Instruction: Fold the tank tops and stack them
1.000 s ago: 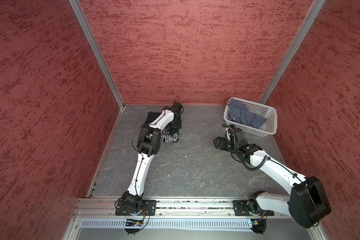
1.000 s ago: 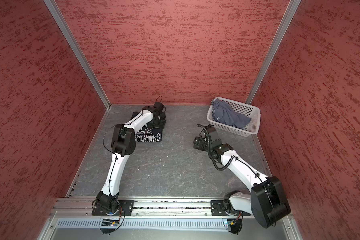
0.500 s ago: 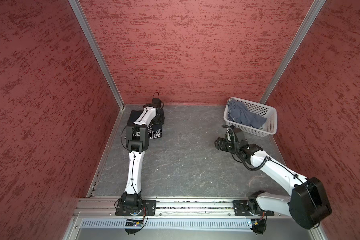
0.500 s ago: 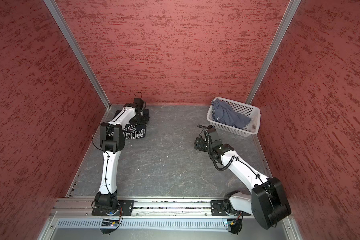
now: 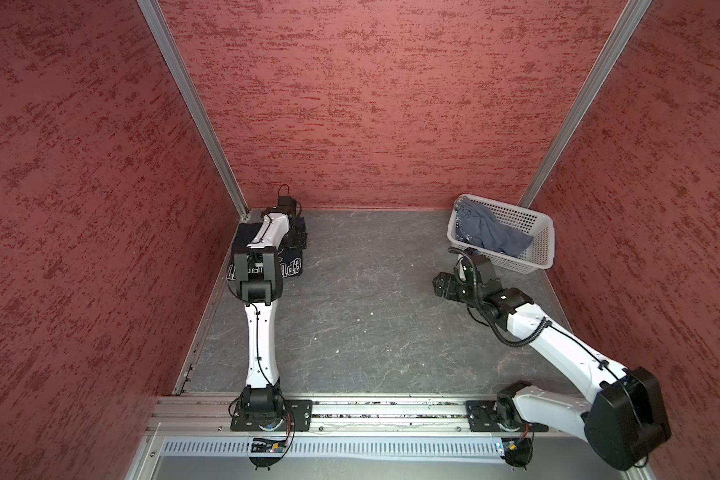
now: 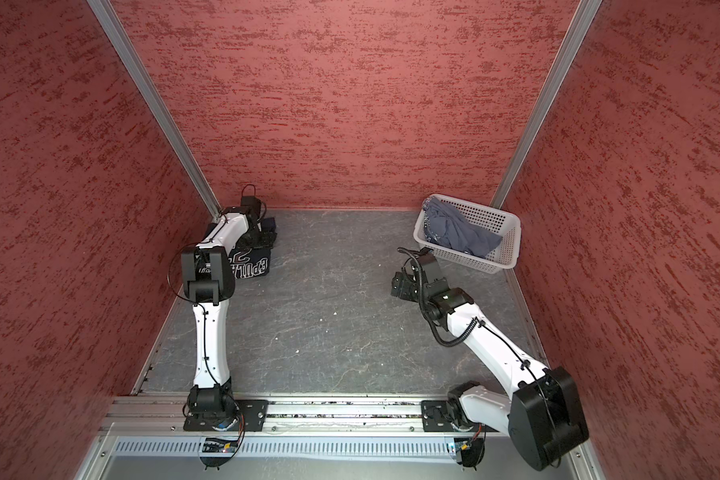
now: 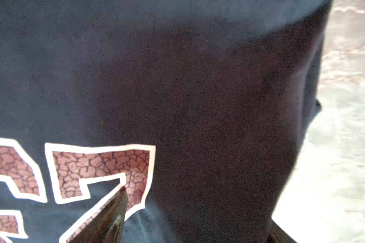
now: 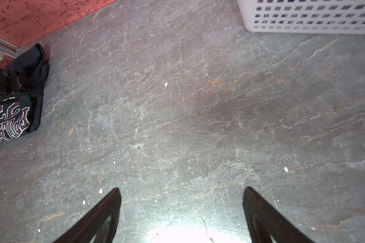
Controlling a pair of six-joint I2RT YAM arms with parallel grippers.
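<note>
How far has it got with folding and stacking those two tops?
Done: the navy top looks folded, lying in the back left corner. In hand: the left pincer is over it; grip unclear. Left: the blue-grey top lies crumpled in the basket, so nothing is stacked; the right pincer hangs open and empty nearby.

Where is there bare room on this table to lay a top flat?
The broad middle of the table, between the navy tank top and the right hand, down to the front rail. Crowded: the far left corner under the left arm, and beside the basket.
</note>
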